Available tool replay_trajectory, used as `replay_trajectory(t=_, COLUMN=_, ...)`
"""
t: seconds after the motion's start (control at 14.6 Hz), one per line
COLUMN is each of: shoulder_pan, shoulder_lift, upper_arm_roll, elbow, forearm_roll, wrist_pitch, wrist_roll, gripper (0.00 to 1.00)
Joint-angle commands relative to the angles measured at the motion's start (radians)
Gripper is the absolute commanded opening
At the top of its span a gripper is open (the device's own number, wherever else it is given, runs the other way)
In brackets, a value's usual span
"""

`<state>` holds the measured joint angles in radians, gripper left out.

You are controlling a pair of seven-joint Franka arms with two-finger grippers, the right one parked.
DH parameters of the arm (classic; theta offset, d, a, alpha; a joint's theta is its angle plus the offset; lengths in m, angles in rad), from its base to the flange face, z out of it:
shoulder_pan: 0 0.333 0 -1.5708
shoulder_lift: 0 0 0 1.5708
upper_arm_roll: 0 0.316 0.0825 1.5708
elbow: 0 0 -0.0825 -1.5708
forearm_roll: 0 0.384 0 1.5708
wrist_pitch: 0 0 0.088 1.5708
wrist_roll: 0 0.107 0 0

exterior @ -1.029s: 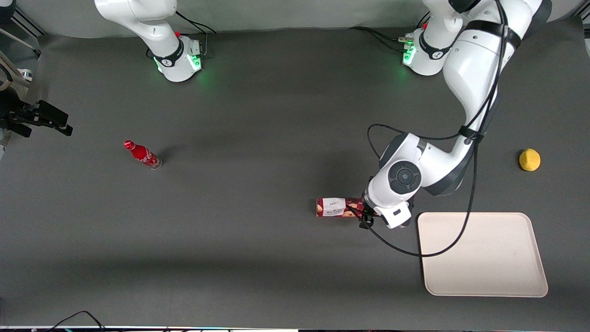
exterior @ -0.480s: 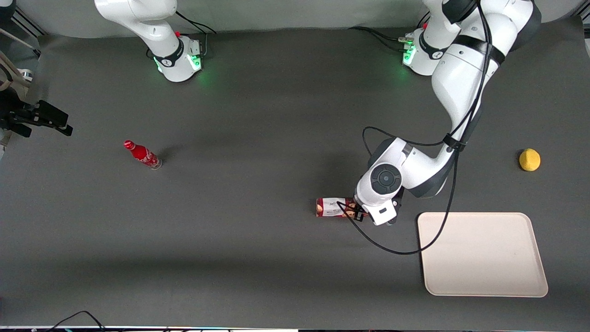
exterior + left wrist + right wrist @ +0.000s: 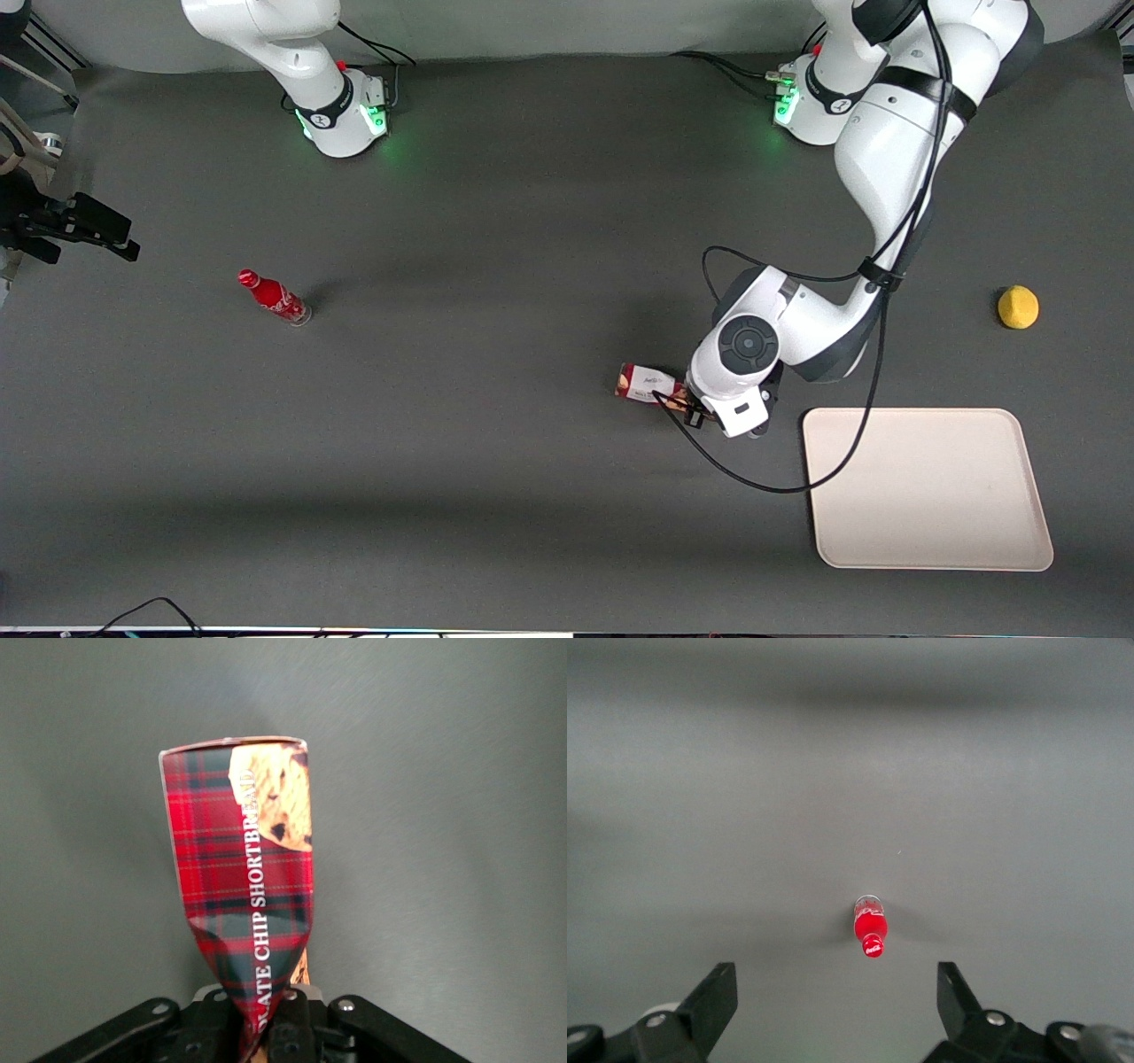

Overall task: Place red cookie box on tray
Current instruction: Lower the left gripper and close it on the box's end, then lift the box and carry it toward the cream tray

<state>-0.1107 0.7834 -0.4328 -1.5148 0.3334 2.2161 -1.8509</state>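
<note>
Gripper (image 3: pixel 709 409) now clamps the red cookie box (image 3: pixel 649 385) at one end, pinching it in. The box is tilted and shifted toward the arm bases versus a second ago. Wrist is slightly lower.

Your dark grey table (image 3: pixel 496 461) carries the tray (image 3: pixel 930 487), a lemon (image 3: pixel 1017 307) farther from the front camera than it, and a small red bottle (image 3: pixel 273 297) toward the parked arm's end.

Red-plaid red cookie box (image 3: pixel 244 877); cream tray (image 3: pixel 930 487)

Left gripper (image 3: pixel 709 409) low over table, jaws clamped.
</note>
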Motion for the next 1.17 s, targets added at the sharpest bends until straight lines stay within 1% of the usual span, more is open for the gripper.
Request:
replay_trajectory(t=0.0, shoulder_pan=0.058, shoulder_lift=-0.108, upper_arm_roll=0.003, elbow=0.004, forearm_roll=-0.026, wrist_pitch=-0.096, wrist_roll=0.152, gripper=0.00)
replay_trajectory(t=0.14, shoulder_pan=0.068, shoulder_lift=-0.162, upper_arm_roll=0.031, elbow=0.043, forearm_roll=-0.080, wrist_pitch=-0.203, wrist_roll=0.325, gripper=0.00)
replay_trajectory(t=0.27, shoulder_pan=0.069, shoulder_lift=-0.202, upper_arm_roll=0.095, elbow=0.134, forearm_roll=-0.149, wrist_pitch=-0.348, wrist_roll=0.509, gripper=0.00)
replay_trajectory(t=0.34, shoulder_pan=0.069, shoulder_lift=-0.211, upper_arm_roll=0.118, elbow=0.184, forearm_roll=-0.172, wrist_pitch=-0.428, wrist_roll=0.616, gripper=0.00)
replay_trajectory(t=0.55, shoulder_pan=0.071, shoulder_lift=-0.213, upper_arm_roll=0.216, elbow=0.330, forearm_roll=-0.209, wrist_pitch=-0.632, wrist_roll=0.974, gripper=0.00)
replay_trajectory(t=0.69, shoulder_pan=0.085, shoulder_lift=-0.213, upper_arm_roll=0.291, elbow=0.398, forearm_roll=-0.229, wrist_pitch=-0.729, wrist_roll=1.237, gripper=0.00)
replay_trajectory(t=0.89, shoulder_pan=0.086, shoulder_lift=-0.211, upper_arm_roll=0.429, elbow=0.424, forearm_roll=-0.238, wrist_pitch=-0.757, wrist_roll=1.609, gripper=0.00)
replay_trajectory(t=1.1, shoulder_pan=0.109, shoulder_lift=-0.176, upper_arm_roll=0.544, elbow=0.420, forearm_roll=-0.240, wrist_pitch=-0.695, wrist_roll=1.936, gripper=0.00)
